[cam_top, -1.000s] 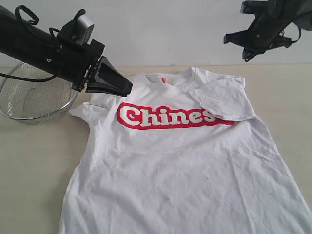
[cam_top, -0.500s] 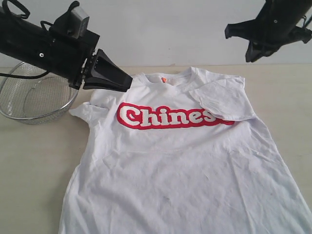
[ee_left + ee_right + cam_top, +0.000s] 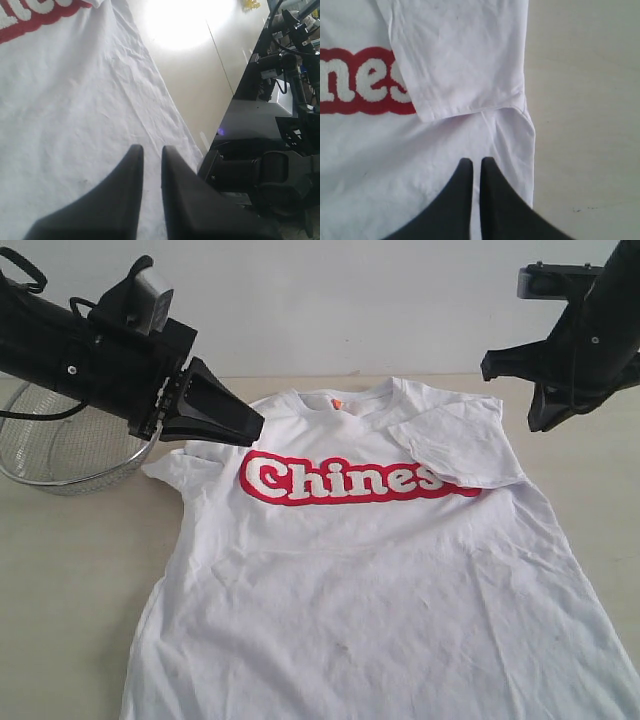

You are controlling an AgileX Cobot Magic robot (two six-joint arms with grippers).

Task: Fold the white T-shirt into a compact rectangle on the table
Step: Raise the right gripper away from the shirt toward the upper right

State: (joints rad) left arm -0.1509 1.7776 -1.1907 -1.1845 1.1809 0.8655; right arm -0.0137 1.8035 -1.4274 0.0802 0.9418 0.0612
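The white T-shirt (image 3: pixel 380 580) lies chest-up on the pale wood-grain table (image 3: pixel 70 570), collar far, hem near, long axis running toward the camera; the left gripper (image 3: pixel 255 429), jaws almost together and empty, hovers high above the unfolded sleeve (image 3: pixel 185 470); the right gripper (image 3: pixel 472 161), closed and empty, hangs over the folded sleeve (image 3: pixel 455 445); a wire-mesh bowl (image 3: pixel 60 450) sits beside the shirt; room on both flanks.

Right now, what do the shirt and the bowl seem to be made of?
Shirt: soft matte fabric, probably cotton; it wrinkles, and one sleeve lies folded over. Bowl: shiny silver wire mesh, likely metal; one can see through its fine grid.
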